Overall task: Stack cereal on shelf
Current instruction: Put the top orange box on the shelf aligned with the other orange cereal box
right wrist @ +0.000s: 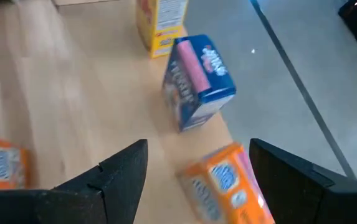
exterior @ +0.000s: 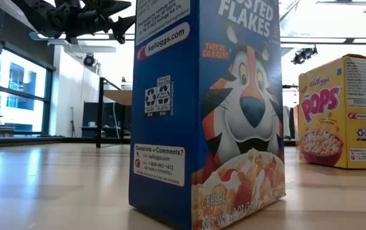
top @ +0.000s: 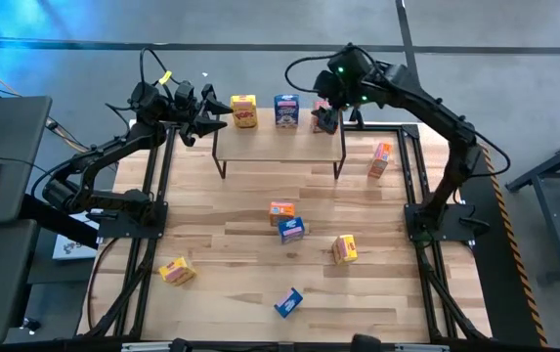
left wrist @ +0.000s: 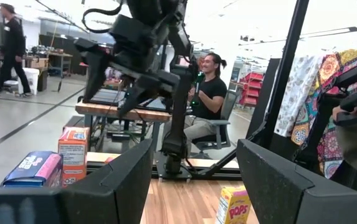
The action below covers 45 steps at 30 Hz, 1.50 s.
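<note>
High view showed three boxes (top: 286,110) on the shelf (top: 278,148); the right gripper (top: 326,119) hung open over the orange one, probably released. Light, stiff cardboard: pinch the broad faces. The left gripper (top: 211,124) waited open beside the shelf.

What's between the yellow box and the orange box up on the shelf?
A blue cereal box stands between the yellow box and the orange box on the shelf. The high view shows it.

Three cereal boxes stand along the shelf (top: 278,145): yellow box (top: 244,110), blue box (top: 286,110), and an orange box (top: 320,114) under the right gripper (top: 325,121). The left gripper (top: 213,110) hovers beside the yellow one.
</note>
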Tool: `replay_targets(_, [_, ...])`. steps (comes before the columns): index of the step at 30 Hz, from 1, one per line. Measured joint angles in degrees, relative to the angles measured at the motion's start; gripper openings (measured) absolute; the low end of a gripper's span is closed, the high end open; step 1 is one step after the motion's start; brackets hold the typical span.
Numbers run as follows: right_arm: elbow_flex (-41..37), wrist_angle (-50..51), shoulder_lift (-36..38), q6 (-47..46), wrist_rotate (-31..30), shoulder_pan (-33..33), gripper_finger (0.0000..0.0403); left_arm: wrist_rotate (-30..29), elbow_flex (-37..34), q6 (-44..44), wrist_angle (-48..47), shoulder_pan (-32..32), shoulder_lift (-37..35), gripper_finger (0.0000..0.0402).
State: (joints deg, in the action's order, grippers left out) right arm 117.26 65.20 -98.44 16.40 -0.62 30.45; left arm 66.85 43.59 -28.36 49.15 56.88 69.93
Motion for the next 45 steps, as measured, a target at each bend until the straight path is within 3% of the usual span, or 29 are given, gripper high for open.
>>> replay_targets(11, [0.0,16.7,1.2,-7.5,-0.2,-4.6,0.0273,0.0,0.0,0.0,0.0,0.0,0.0,0.0223])
replay_targets(17, [0.0,24.8,1.2,-13.0,-5.3,-6.2,0.0273,0.0,0.0,0.0,0.0,0.0,0.0,0.0223])
replay_targets(24, [0.0,24.8,3.2,-15.7,-7.0,-9.0,0.0273,-0.1,0.0,0.0,0.0,0.0,0.0,0.0223])
replay_targets(29, [0.0,24.8,6.8,-20.3,-12.2,-11.1,0.0273,-0.1,0.0,0.0,0.0,0.0,0.0,0.0223])
replay_targets(41, [0.0,24.8,15.6,-41.3,-25.6,-13.8,0.0273,-0.2,0.0,0.0,0.0,0.0,0.0,0.0223])
replay_targets(45, [-1.9,24.5,18.0,-47.1,-26.6,-13.9,0.0273,-0.2,0.0,0.0,0.0,0.0,0.0,0.0223])
